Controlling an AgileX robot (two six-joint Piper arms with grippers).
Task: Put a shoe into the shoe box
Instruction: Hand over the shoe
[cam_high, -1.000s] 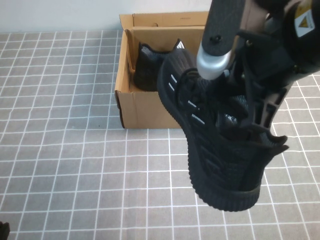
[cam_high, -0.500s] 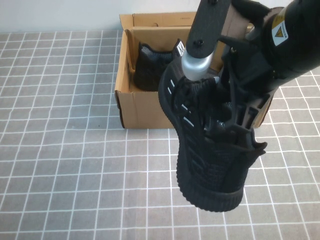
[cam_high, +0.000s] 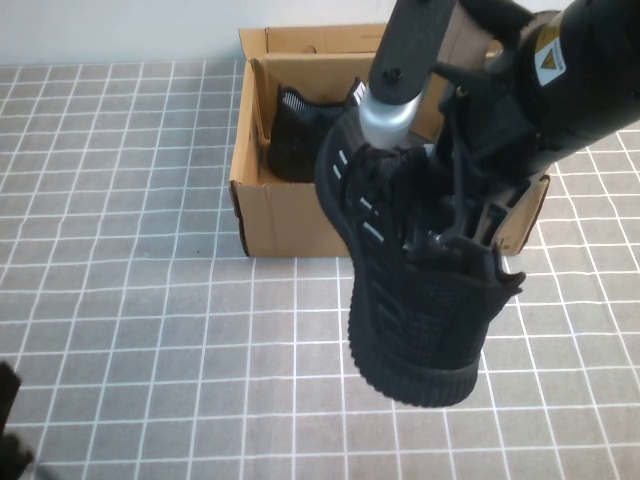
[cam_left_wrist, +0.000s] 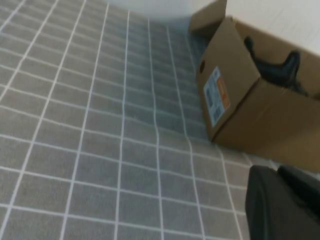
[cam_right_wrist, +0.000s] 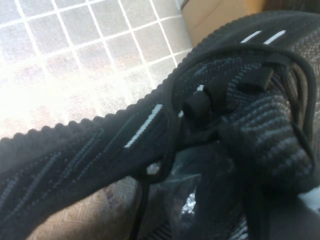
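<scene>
Black shoe (cam_high: 415, 290) clamped in right hand (cam_high: 455, 235), left hand (cam_high: 8, 440) low.

No wording could be read anywhere. The shoe box (cam_left_wrist: 250, 107) bore a blue-and-orange end label (cam_left_wrist: 217, 96), its print illegible. The right arm (cam_high: 575, 75) carried a yellow warning triangle (cam_high: 545, 62).

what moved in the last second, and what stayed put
The right hand, shut on the shoe, swung it left and a bit toward the box; the heel moved away from the near edge and the arm leaned further over the box. The left hand edged into the high view's lower left corner. The box and the other shoe inside it stayed put.
</scene>
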